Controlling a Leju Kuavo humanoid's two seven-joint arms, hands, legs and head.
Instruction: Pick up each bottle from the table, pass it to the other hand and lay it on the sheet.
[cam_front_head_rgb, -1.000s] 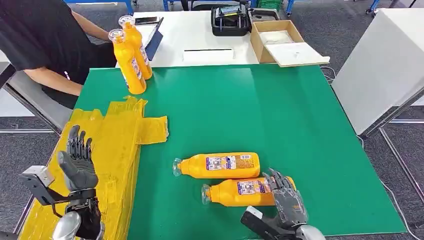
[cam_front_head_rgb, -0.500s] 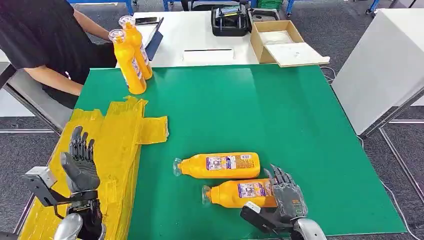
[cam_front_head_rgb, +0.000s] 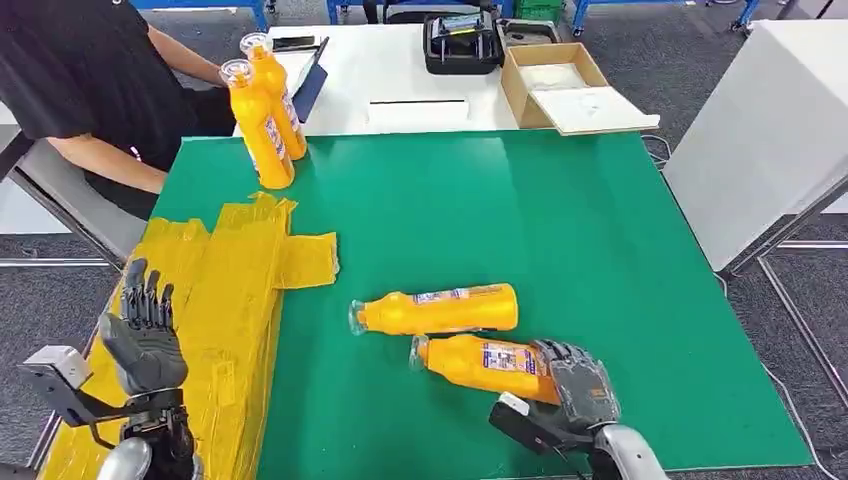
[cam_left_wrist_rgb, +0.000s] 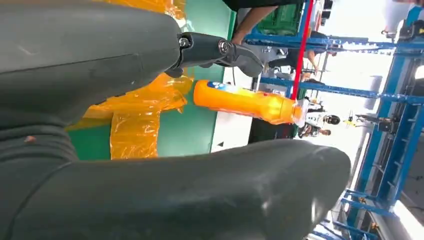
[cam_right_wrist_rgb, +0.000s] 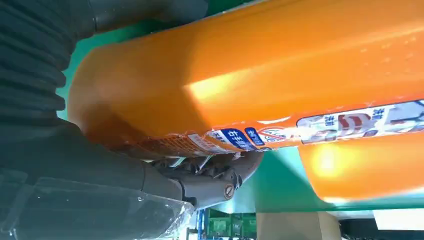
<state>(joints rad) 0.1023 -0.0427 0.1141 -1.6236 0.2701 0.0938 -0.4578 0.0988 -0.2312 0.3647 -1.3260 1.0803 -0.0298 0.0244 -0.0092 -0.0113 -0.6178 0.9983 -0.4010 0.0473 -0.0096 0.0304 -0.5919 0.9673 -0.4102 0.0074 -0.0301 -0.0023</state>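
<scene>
Right hand (cam_front_head_rgb: 582, 385) fingers (cam_right_wrist_rgb: 210, 172) wrap the nearer bottle (cam_front_head_rgb: 480, 364); left hand (cam_front_head_rgb: 145, 335) spread, holding nothing.

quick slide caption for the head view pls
Right hand grips the nearer lying orange bottle on the green table; open left hand waits over the yellow sheet.

You have four orange bottles: two upright (cam_front_head_rgb: 257, 125) at the green table's far left corner, two lying near the front (cam_front_head_rgb: 440, 310), beside the crinkled yellow sheet (cam_front_head_rgb: 225, 300).
</scene>
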